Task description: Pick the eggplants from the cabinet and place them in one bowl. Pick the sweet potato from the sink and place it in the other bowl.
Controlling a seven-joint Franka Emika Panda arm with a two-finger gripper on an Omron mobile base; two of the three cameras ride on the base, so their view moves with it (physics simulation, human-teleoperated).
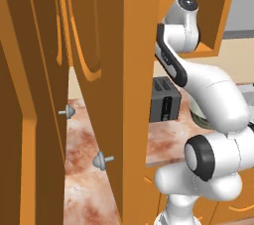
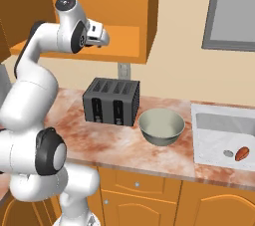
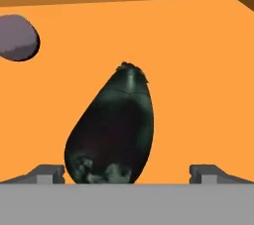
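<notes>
Orange wood surrounds my hand: I am reaching into the cabinet (image 2: 124, 41), my wrist over its plain shelf. No brand, label or writing can be read on anything here. My gripper (image 3: 127, 173) has its jaws spread wide and released, one fingertip on each side of a dark eggplant (image 3: 113, 132) without touching it. That eggplant lies on the shelf with its long axis running away from my hand, stem end pointing to the cabinet's back and the fat end nearest me, between my fingertips. A second eggplant (image 3: 18, 37), dull purple-grey and rounded, sits farther back and off to the left in the hand view, well apart from the first.

Below on the mottled counter (image 2: 114, 143), the pale grey-green bowl (image 2: 161, 126) stands just right of the black toaster (image 2: 111, 101). Right of the bowl, the sink (image 2: 219, 120) holds the sweet potato (image 2: 242, 154) beside the round drain (image 2: 228, 154), its long axis slanting up to the right.
</notes>
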